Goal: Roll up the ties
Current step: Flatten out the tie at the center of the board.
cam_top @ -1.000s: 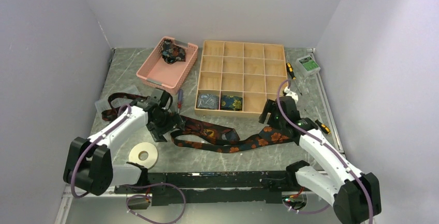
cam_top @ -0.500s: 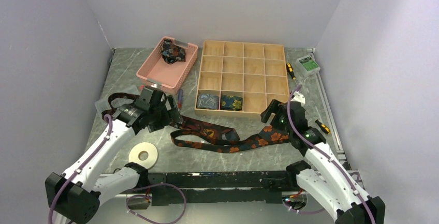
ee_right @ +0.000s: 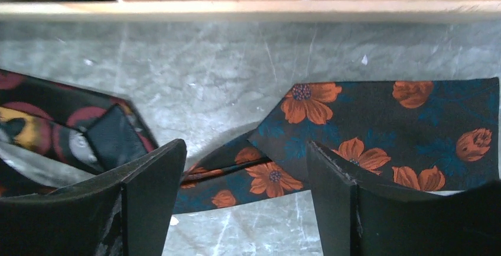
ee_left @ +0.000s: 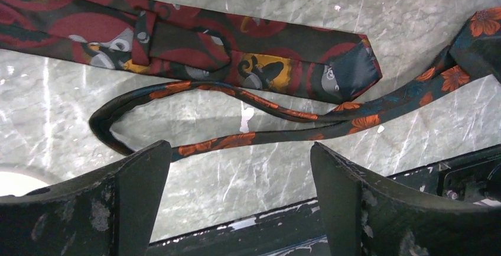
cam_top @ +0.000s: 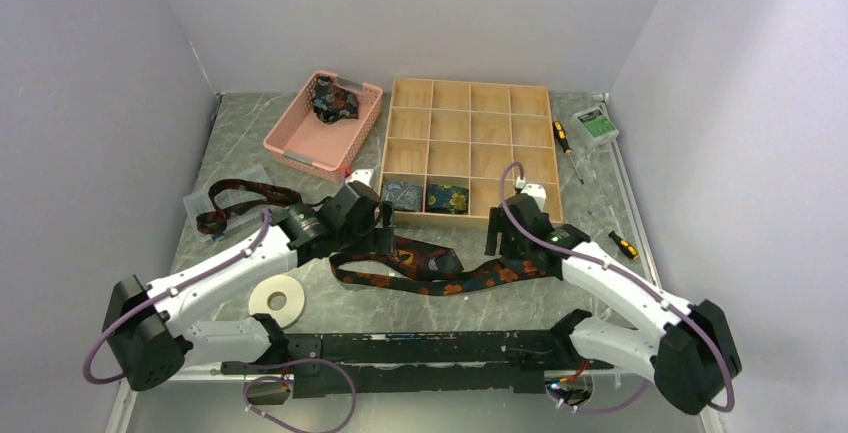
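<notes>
moved since earlier: left gripper (cam_top: 372, 219) had swung right, off the tape side, to the near left corner of the pale wooden tray of sixteen compartments (cam_top: 450, 217). right gripper (cam_top: 505, 235) had shifted left along the tray's front. both loose ties lay as before.
left jaws: spread wide above the two loose ties, nothing between them.
right jaws: spread wide, holding nothing.
left wrist only: dark maroon fabric tie with red discs and yellow patches (ee_left: 195, 37) ended in a pointed tip turned over to show dark lining. the narrow part of the long navy fabric tie with orange flowers (ee_left: 354, 120) doubled back in a loop along its edge.
right wrist only: the navy tie's wide end lay flat near the tray's front wall, not touching it. the arm covered this spot in the top view.
top view only: the maroon tie ran left to a loop near the left wall. flat white ring of tape (cam_top: 276, 301) lay by the left arm.
tray contents: nearest row, first compartment from the left held a grey-blue rolled tie (cam_top: 402, 195), the second a navy rolled tie with yellow print (cam_top: 447, 198).
basket: pink slotted plastic basket (cam_top: 290, 143) held a crumpled dark flower-print tie (cam_top: 333, 103).
surface: grey-green marbled tabletop (cam_top: 240, 133). at its right lay a yellow-and-black-handled screwdriver (cam_top: 561, 135) and a small green-and-white box (cam_top: 597, 125).
room: plain pale lilac walls (cam_top: 400, 13) on three sides.
</notes>
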`<state>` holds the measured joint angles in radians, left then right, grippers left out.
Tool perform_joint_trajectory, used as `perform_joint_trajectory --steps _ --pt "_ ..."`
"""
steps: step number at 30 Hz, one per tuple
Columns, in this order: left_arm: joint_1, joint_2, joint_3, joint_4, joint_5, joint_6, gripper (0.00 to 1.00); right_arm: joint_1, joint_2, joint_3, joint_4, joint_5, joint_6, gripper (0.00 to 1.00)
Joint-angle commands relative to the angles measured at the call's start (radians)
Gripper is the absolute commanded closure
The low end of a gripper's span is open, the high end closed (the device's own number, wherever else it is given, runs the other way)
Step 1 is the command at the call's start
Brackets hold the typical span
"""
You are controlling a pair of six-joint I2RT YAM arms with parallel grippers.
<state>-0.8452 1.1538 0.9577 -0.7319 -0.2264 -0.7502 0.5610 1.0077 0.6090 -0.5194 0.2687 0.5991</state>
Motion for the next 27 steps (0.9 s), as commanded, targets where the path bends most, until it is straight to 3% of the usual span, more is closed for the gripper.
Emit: perform_joint_trajectory --steps 1,10,19,23,27 --pt "-0.002 0.017 -0.042 0.128 0.064 -0.029 0.08 0.060 0.074 0.048 -0.055 0.094 0.041 0.23" --pt "-0.004 0.011 -0.233 0.468 0.340 -0.078 0.14 0.140 0.238 0.107 -0.171 0.187 0.143 0.26" --pt "-0.033 0.073 -0.295 0.613 0.399 -0.106 0.17 0.158 0.428 0.177 -0.294 0.281 0.251 0.44" --pt "-0.041 0.078 -0.319 0.645 0.407 -0.107 0.17 0.156 0.482 0.194 -0.308 0.284 0.259 0.60" --pt "-0.047 0.075 -0.323 0.637 0.403 -0.098 0.17 0.153 0.478 0.205 -0.337 0.308 0.281 0.83"
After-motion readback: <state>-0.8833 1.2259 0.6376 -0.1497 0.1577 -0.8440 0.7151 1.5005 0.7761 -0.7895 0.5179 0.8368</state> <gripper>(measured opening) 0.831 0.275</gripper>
